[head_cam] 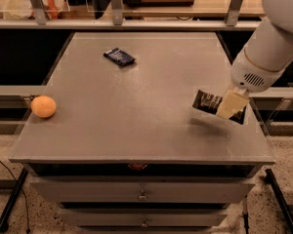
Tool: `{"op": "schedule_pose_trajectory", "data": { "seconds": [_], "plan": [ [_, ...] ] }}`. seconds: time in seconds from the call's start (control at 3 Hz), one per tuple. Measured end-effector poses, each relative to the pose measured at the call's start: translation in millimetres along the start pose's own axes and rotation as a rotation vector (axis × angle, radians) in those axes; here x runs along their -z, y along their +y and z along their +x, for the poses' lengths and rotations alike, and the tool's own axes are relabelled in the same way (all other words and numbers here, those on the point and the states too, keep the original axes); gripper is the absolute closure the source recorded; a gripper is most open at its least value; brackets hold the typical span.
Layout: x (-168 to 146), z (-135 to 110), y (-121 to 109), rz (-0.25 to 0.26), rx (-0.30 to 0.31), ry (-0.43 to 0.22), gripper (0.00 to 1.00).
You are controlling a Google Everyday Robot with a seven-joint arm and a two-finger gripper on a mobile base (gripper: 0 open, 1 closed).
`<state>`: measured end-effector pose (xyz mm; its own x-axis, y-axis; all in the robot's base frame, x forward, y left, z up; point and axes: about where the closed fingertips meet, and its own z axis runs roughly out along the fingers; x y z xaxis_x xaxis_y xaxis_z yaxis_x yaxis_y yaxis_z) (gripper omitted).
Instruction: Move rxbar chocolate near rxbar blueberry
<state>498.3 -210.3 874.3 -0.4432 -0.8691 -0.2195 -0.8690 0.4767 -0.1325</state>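
Two bars lie well apart: my pincer [230, 106] clamps the rxbar chocolate [205, 101] just off the counter [136, 130], rxbar blueberry [119, 56] far left beyond it; I'd carry low, setting down beside it

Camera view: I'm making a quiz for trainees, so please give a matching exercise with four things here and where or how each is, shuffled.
1. rxbar chocolate
2. rxbar blueberry
3. round orange object
4. hand

A. by the left edge of the table
B. right side, shut on a bar
C. lying flat, far side, left of centre
D. gripped, brown-black wrapper

Pairs: 1-D, 2-C, 3-A, 4-B.
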Motion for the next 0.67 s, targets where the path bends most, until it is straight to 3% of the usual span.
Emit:
{"op": "schedule_pose_trajectory", "data": {
  "seconds": [0.33, 0.67],
  "plan": [
    [40.4, -6.1, -25.8, 0.102, 0.026, -0.007, 1.00],
    [40.2, -5.9, -25.7, 0.102, 0.026, -0.006, 1.00]
  ]
}}
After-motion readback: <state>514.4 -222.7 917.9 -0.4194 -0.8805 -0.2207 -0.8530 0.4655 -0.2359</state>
